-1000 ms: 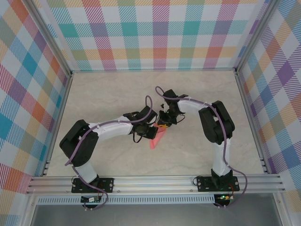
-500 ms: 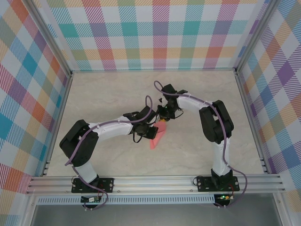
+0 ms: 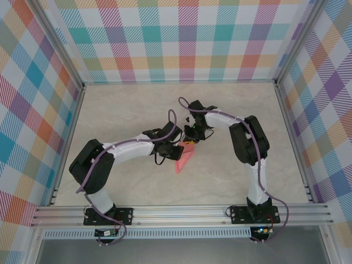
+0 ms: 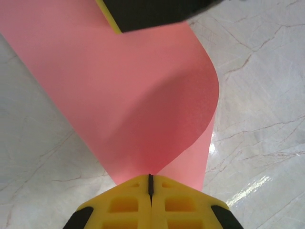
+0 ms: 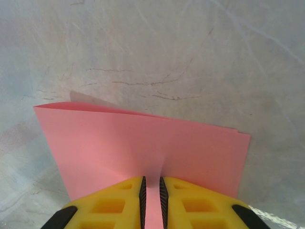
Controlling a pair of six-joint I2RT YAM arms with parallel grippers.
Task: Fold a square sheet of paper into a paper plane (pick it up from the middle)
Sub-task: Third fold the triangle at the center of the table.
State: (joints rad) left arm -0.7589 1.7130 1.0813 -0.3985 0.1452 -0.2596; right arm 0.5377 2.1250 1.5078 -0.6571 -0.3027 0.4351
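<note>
— How many arms are working in there?

— Two. The left arm (image 3: 126,149) and the right arm (image 3: 250,140) are both white with black joints and purple cable, and both are bolted to the aluminium rail (image 3: 181,212) along the bottom of the overhead view. Each has one gripper with yellow fingertips, and the two meet just below the middle of the frame.

— And paper?

— One sheet of paper (image 3: 184,158), at the centre of the overhead view. It's thin, matte, salmon-pink and quite plain. Its lower end tapers to a point aimed at the lower left.

— Who's got hold of it?

— Both. The left gripper (image 4: 150,183) has its jaws pressed together so only a seam shows, with the paper pinched at the tip. From there the sheet rises and curls over in a smooth, rounded bend. The right gripper (image 5: 151,188) is almost closed, with only a narrow slit between the fingertips and the pink paper running through it. In its own view the sheet looks doubled, two layers with edges slightly offset on the right.

— What's underneath?

— A pale table (image 3: 126,110) with a marble pattern of grey veining, glossy enough to catch glints. Around it, walls (image 3: 176,38) in pastel plaid cover the top, left and right of the frame.
</note>
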